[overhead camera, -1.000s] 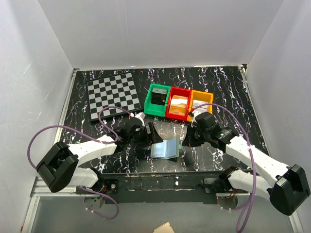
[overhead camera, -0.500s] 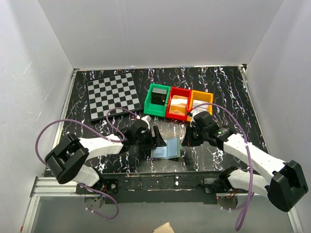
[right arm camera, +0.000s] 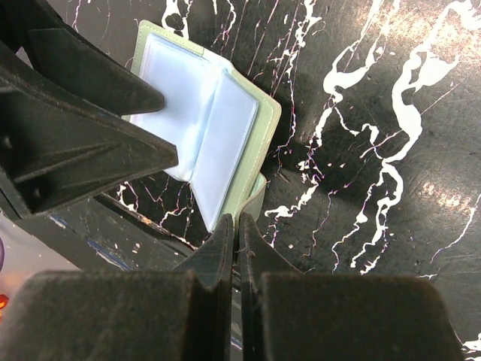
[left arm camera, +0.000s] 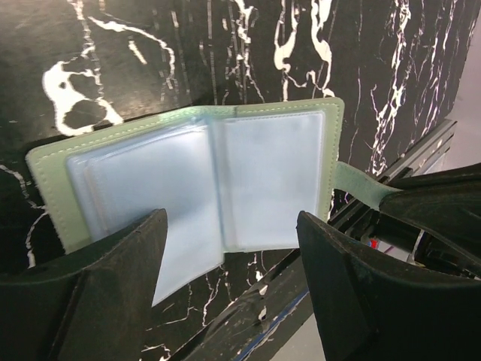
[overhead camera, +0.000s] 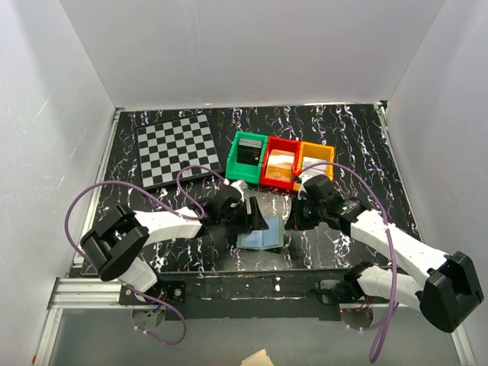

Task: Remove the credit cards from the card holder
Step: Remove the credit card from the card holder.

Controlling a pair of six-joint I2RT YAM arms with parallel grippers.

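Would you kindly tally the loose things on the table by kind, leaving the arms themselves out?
Plastic bins: 3 (green bin, red bin, orange bin)
Checkerboard: 1
Card holder: 1, lying open
Total: 5
What sits inside the bins is too unclear to count.

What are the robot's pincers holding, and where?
The right pincer pinches the card holder by its snap tab. The left pincer is open, holding nothing.
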